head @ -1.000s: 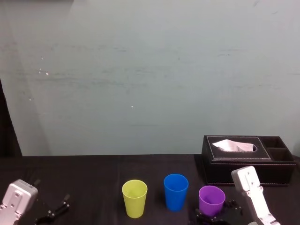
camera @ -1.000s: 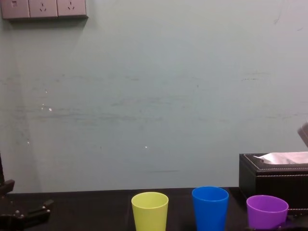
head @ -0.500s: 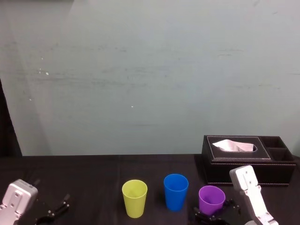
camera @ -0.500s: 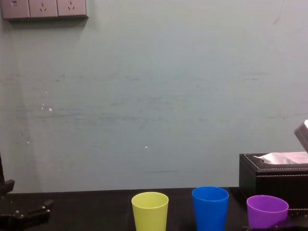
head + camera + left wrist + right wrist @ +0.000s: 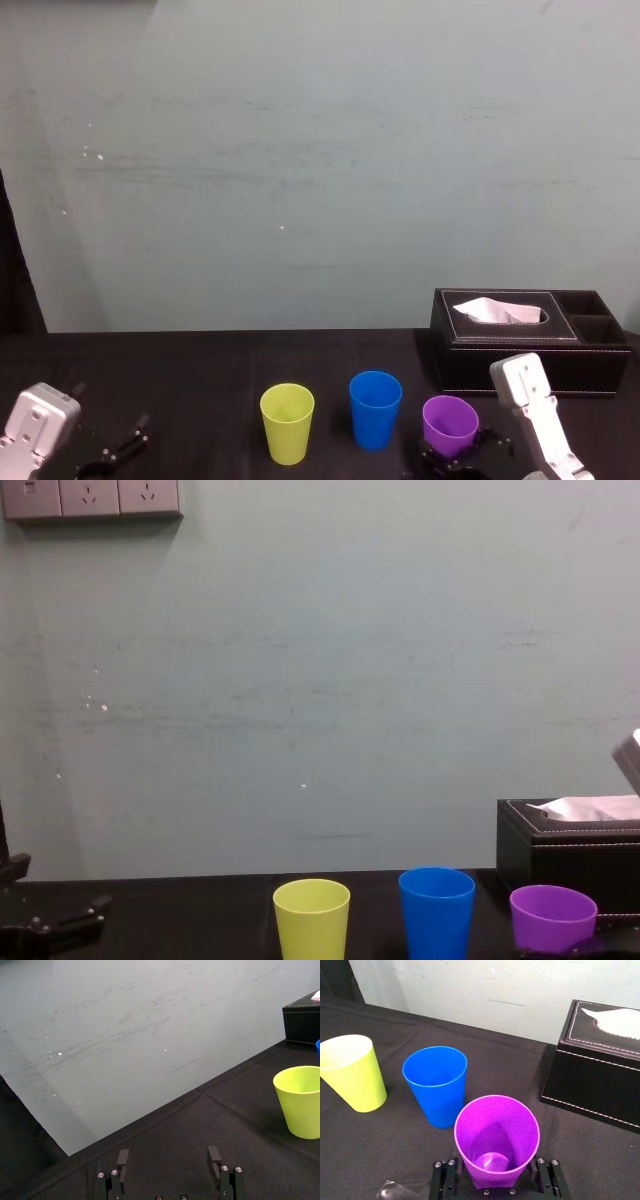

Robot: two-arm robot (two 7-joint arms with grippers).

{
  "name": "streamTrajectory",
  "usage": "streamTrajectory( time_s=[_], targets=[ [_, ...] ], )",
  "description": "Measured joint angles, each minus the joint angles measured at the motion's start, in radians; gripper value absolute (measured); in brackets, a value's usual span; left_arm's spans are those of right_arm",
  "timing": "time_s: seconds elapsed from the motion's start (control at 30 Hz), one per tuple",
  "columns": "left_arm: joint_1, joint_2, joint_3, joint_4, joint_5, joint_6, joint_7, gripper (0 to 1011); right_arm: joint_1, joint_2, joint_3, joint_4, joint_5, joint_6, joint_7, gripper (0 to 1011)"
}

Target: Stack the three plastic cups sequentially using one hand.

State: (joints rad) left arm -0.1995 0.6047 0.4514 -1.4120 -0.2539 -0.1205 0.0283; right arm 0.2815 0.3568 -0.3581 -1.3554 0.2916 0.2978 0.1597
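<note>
The purple cup [image 5: 449, 422] has nudged a touch toward 9 o'clock since a second ago, and the right gripper [image 5: 495, 1187] has drawn in on it. We read that as the grasp just made, so lifting it is next. The jaws sit low on the cup's wall, one on each side, and seem to pinch it. The cup still stands upright at the 5 o'clock part of the black table [image 5: 180, 380]. The blue cup [image 5: 375, 408] is just beside it at its 10 o'clock, and the yellow-green cup [image 5: 287, 423] stands at 9 o'clock of the blue one.

All three are smooth, thin-walled plastic tumblers tapering to a narrower base, so they should nest easily but may slip or flex. The tissue box [image 5: 520, 365] at 1 o'clock is black stitched leatherette. Our left gripper [image 5: 169, 1160] rests spread at 7 o'clock.
</note>
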Motion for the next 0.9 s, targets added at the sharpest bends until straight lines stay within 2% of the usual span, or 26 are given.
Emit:
streamTrajectory(
  time_s=[0.17, 0.47, 0.67, 0.9],
  targets=[
    [0.0, 0.0, 0.0, 0.0, 0.0, 0.0, 0.0, 1000, 0.0, 0.0, 0.0, 0.0, 0.0, 0.0, 0.0, 712],
    [0.0, 0.0, 0.0, 0.0, 0.0, 0.0, 0.0, 1000, -0.007, 0.004, 0.0, -0.014, -0.007, 0.0, -0.001, 712],
    [0.0, 0.0, 0.0, 0.0, 0.0, 0.0, 0.0, 1000, -0.018, 0.017, 0.005, -0.084, -0.043, 0.026, -0.007, 712],
    [0.0, 0.0, 0.0, 0.0, 0.0, 0.0, 0.0, 1000, 0.0, 0.025, 0.024, -0.186, -0.055, 0.116, 0.011, 712]
  ],
)
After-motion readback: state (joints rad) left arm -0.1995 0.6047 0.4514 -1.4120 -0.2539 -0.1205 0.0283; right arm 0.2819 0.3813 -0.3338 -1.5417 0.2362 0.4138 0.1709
